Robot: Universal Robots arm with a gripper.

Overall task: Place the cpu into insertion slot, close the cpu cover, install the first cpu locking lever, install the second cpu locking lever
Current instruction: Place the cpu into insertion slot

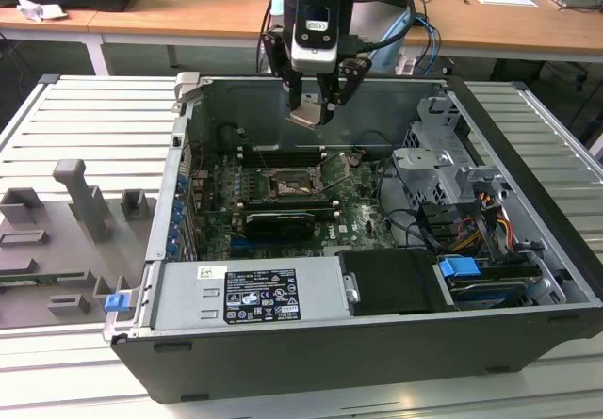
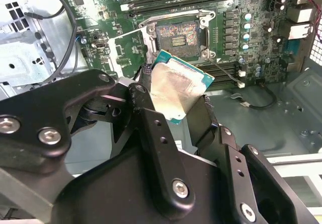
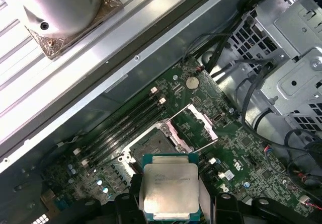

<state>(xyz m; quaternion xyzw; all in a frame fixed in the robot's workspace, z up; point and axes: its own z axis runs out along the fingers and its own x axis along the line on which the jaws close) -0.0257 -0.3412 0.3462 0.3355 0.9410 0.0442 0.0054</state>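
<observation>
While the gripper (image 1: 314, 110) clamps the cpu (image 3: 170, 191) by its edges, the chip hangs tilted above the bare insertion slot (image 2: 177, 35) (cpu cover (image 3: 201, 118) swung open).

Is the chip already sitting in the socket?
No, in the second wrist view the gripper holds the chip clear of the board, and the socket lies open and empty.

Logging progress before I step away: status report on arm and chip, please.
Gripper shut on small square silver-faced cpu, held above green circuit board. Dark square insertion slot empty, silvery metal-frame cpu cover raised. Only the held cpu visible over the slot.
</observation>
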